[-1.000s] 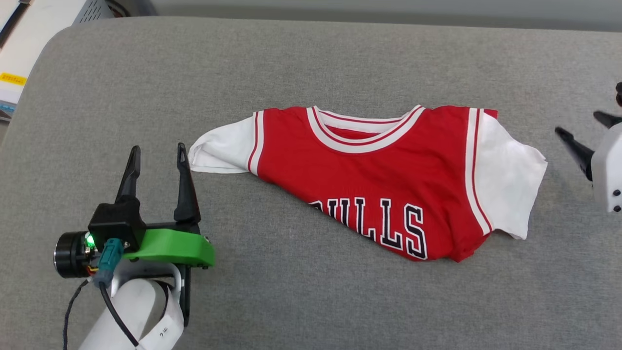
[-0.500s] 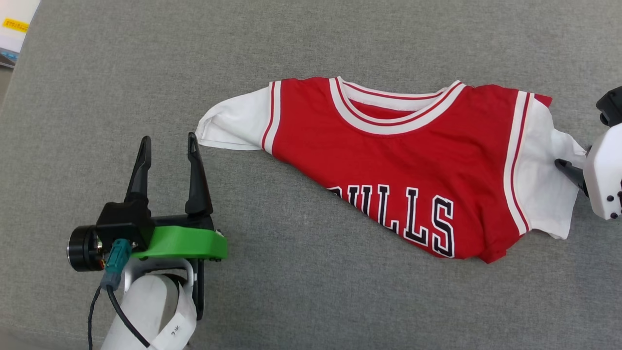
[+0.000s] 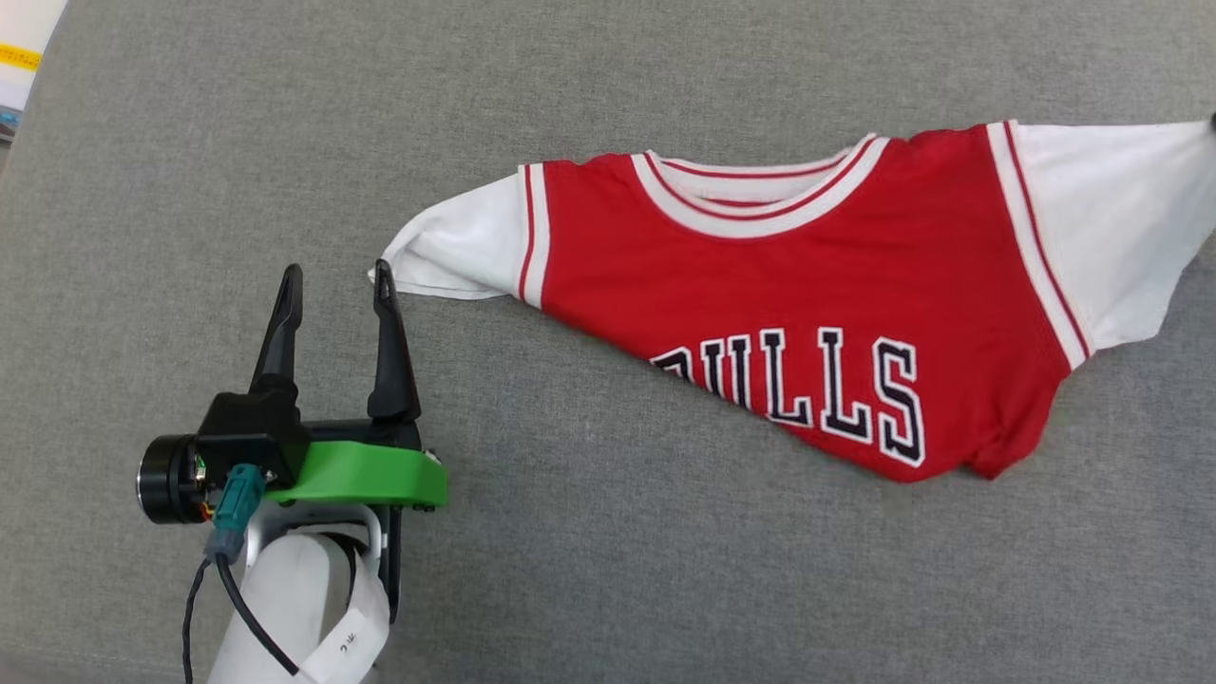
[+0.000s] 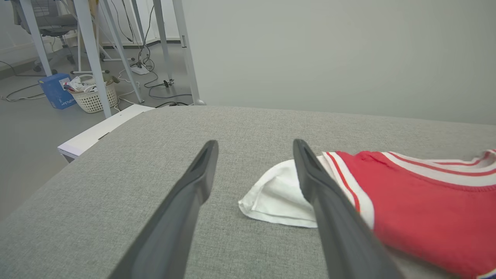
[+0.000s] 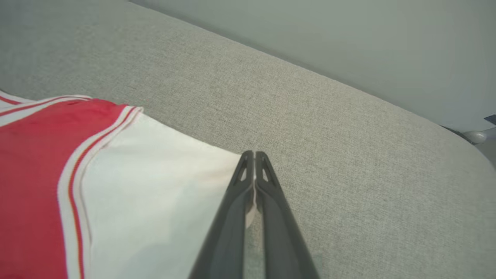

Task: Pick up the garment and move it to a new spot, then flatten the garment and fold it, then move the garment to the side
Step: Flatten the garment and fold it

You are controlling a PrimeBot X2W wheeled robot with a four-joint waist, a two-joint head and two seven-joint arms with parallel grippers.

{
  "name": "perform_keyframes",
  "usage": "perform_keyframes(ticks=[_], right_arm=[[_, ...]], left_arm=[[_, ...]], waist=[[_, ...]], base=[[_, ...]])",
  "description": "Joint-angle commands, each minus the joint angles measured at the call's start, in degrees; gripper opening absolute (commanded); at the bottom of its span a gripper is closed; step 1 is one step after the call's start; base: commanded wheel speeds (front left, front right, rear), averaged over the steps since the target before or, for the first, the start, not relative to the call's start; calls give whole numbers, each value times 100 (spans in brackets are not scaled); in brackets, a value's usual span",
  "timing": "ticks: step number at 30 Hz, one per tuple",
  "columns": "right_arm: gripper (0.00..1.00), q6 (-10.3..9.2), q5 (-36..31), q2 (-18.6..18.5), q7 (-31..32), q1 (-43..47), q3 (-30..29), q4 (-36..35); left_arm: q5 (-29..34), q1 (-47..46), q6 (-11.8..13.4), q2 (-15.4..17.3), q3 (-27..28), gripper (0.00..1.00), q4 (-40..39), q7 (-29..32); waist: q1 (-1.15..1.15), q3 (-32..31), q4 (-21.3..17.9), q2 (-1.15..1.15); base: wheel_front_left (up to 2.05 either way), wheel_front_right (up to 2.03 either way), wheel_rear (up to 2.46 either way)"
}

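Observation:
The garment [image 3: 788,285], a red jersey with white sleeves and black "BULLS" lettering, lies crumpled on the grey cushion [image 3: 608,570], its lower half tucked under. In the head view my left gripper [image 3: 334,275] stands open at the lower left, its right fingertip overlapping but not touching the hem of the left white sleeve [image 3: 446,256]. The left wrist view shows that sleeve [image 4: 279,197] just beyond the right finger [image 4: 310,186]. My right gripper [image 5: 254,155] is shut on the edge of the right white sleeve [image 5: 155,186], which is stretched out toward the right edge of the head view [image 3: 1121,218].
The grey cushion ends at a rounded edge on the far left [image 4: 100,139]. Beyond it are a white box [image 4: 97,130], table legs [image 4: 93,54], a basket [image 4: 93,97] and cables on the floor. A plain wall [image 4: 329,50] stands behind the cushion.
The right gripper shut on the right sleeve and pulled it out to the right and up, stretching the jersey. The head camera shifted downward. The left gripper stayed open beside the left sleeve.

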Motion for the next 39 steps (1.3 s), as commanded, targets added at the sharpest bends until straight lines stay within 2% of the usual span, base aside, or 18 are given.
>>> perform_keyframes(ticks=[1,7,13,18,19,20,21,26,31,36,39], right_arm=[[0,-5,68,-38,-54,-77,-76,128],[0,-5,78,-66,-3,-105,-329,1002],[0,-5,-63,207,-31,51,-456,2145],[0,-5,-86,392,-301,81,-430,2497],[25,-5,-88,399,-470,61,-454,2517],[68,-5,-95,397,-637,46,-488,2532],[100,-5,-102,405,-869,38,-535,2535],[100,-5,-378,340,-2153,76,-725,2480],[100,-5,-810,574,-3294,265,-915,2291],[100,-5,-1160,908,-3666,554,-1202,1794],[100,-5,-1438,1143,-3730,842,-1480,1348]], left_arm=[[56,-3,-55,-59,36,100,15,-34],[160,-59,-198,-172,107,100,69,-34],[253,-139,-319,-253,139,100,161,-34],[310,-163,-393,-291,167,100,262,-34],[319,-154,-406,-297,180,100,288,-34],[324,-149,-419,-302,188,100,310,-34],[327,-147,-437,-307,207,100,332,-34],[357,-111,-536,-315,334,100,349,-34],[391,-111,-694,-280,472,100,349,-34],[444,-325,-904,-112,550,100,374,-34],[459,-617,-1054,96,544,100,444,-34]], waist=[[0,36,27,0],[0,180,94,0],[0,276,171,0],[0,224,167,0],[0,185,156,0],[0,147,152,0],[0,87,142,0],[0,-182,74,0],[0,-428,-64,0],[0,-554,-192,0],[0,-614,-266,0]], base=[[0,0,0],[0,0,0],[0,0,0],[0,0,0],[0,0,0],[0,0,0],[0,0,0],[0,0,0],[0,0,0],[0,0,0],[0,0,0]])
